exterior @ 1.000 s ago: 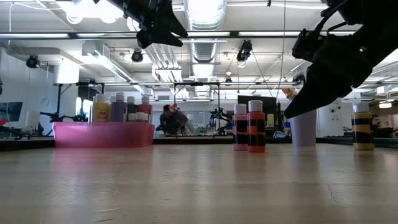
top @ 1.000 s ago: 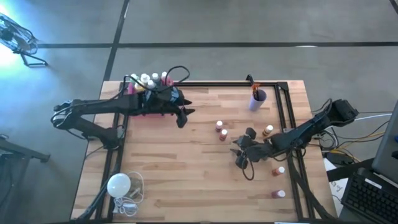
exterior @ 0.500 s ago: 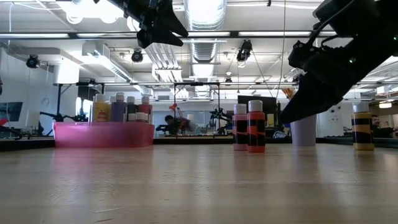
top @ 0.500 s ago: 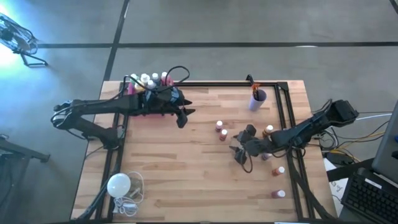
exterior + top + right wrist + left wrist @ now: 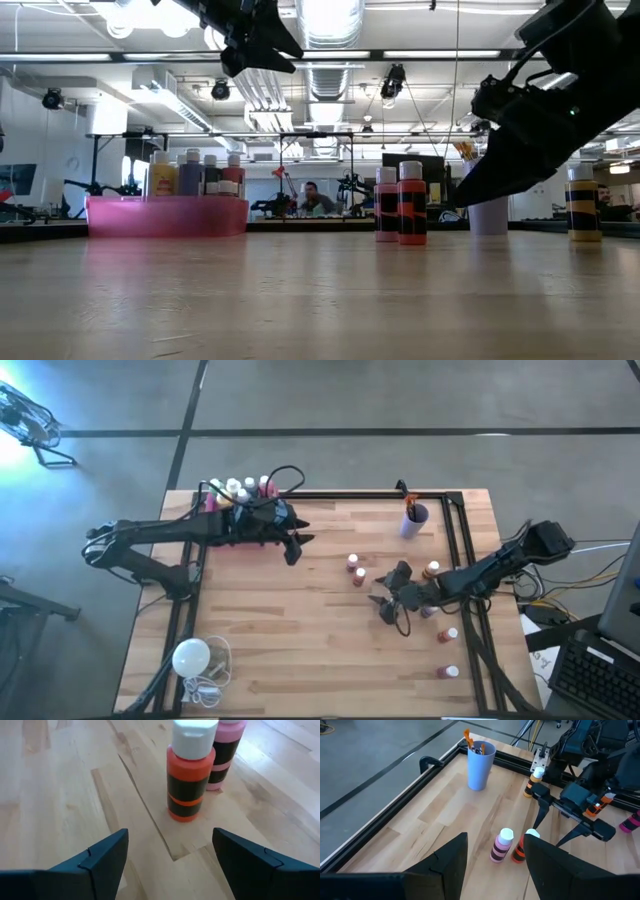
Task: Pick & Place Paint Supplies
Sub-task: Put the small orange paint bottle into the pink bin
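Observation:
Two white-capped paint bottles stand side by side mid-table, an orange one (image 5: 190,780) and a pink one (image 5: 227,750). My right gripper (image 5: 170,865) is low over the wood just right of them, open, and the orange bottle stands ahead of the gap between its fingers. In the high view my right gripper (image 5: 385,598) sits right of the pair (image 5: 355,570). My left gripper (image 5: 293,546) hangs open and high beside the pink tray (image 5: 215,528), which holds several bottles. A blue cup (image 5: 413,520) holding brushes stands at the far right.
More small bottles stand near the right rail: one (image 5: 432,569) beside my right arm and two (image 5: 450,633) (image 5: 448,672) nearer the front. A white bulb with a cord (image 5: 190,657) lies at the near left corner. A black frame (image 5: 460,550) runs along the table's edges.
My right gripper has gone a little toward the table's far edge, closer to the orange and pink bottles, and has sunk slightly toward the table. The bottles have stayed where they were.

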Tool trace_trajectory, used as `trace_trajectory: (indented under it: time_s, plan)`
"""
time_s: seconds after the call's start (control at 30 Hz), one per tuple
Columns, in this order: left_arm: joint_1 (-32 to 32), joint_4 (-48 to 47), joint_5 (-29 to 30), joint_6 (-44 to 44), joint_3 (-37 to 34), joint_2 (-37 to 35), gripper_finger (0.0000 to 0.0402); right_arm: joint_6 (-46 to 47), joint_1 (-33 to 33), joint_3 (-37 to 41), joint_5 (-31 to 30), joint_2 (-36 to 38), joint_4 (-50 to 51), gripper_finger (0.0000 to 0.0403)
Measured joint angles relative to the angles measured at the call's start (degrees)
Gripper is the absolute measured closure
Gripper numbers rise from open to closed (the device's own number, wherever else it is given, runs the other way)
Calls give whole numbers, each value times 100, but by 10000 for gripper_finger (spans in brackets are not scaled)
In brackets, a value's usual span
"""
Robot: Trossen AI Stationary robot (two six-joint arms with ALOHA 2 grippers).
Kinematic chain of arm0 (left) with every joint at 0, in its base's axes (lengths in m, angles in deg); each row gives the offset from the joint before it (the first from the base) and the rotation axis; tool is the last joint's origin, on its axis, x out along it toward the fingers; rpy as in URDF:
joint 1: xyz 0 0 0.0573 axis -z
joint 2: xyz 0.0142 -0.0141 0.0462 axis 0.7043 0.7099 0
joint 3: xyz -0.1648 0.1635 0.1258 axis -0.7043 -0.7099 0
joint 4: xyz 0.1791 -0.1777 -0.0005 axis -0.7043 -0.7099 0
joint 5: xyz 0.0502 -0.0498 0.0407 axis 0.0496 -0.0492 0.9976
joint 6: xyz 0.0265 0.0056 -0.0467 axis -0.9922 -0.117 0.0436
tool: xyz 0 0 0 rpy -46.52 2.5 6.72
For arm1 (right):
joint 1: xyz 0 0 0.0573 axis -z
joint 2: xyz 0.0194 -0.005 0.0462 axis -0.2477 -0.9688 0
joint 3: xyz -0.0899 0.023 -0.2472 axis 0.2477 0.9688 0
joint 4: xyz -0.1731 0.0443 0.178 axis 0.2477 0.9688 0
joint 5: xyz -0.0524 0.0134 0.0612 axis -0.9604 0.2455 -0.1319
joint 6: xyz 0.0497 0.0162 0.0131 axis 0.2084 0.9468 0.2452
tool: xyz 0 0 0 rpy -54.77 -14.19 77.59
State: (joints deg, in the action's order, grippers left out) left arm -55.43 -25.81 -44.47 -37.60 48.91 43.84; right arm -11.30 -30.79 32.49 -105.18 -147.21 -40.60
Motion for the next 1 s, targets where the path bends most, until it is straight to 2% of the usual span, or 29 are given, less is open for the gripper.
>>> trace_trajectory:
  time_s: [0.4, 0.67, 1.0]
  plan:
    - [0, 47, 0, -8, -2, 0, 204, -173, 417, -531, 526, -1158, -10, 144]
    - [0, 50, 0, -13, -2, 2, 204, 45, 471, -520, 379, -1597, -504, 119]
    - [0, 50, -2, -13, -2, 2, 204, -5, 698, -807, 176, -1982, -541, 95]
